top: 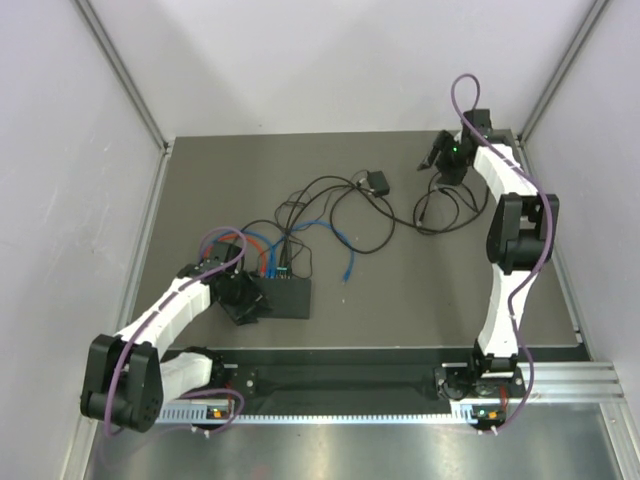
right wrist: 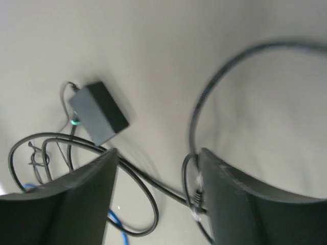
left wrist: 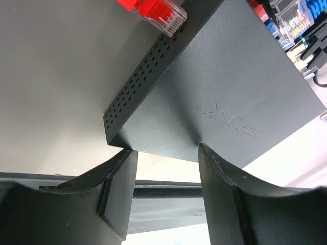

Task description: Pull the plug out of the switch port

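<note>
"TP-LINK" embossed on switch [left wrist: 225, 76] top

The switch [top: 285, 296] is a flat, thin, matte-black box lying level on the table [top: 420, 290], left of centre and near the front edge. Its top carries an embossed logo, and one narrow side is dotted with rows of vent holes. Its ports line the far edge, where a red plug [left wrist: 164, 15] with a clear tip and a blue plug [left wrist: 296, 23] meet it; how deep they sit cannot be seen.

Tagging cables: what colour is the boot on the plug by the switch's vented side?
Red boot, clear connector tip; clearest in the left wrist view.
</note>
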Robot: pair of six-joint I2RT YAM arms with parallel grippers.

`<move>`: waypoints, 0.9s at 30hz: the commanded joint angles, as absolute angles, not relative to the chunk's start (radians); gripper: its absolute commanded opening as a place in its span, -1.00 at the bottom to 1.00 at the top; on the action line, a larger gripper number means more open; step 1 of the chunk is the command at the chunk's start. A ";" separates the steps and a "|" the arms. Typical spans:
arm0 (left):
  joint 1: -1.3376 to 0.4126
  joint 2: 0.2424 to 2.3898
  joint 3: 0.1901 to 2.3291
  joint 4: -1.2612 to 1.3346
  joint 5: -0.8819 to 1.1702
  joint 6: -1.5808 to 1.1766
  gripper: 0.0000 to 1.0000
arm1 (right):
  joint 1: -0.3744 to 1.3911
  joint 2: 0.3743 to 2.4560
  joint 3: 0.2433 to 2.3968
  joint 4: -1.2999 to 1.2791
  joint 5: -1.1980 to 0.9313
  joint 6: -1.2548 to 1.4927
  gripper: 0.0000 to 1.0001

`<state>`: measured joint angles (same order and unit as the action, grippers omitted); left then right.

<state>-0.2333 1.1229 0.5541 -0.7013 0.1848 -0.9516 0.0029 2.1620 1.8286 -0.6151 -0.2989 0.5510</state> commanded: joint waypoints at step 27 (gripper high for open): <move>-0.216 1.114 0.557 -0.658 0.235 -0.928 0.12 | 0.652 2.146 1.506 -0.052 -0.937 0.610 0.12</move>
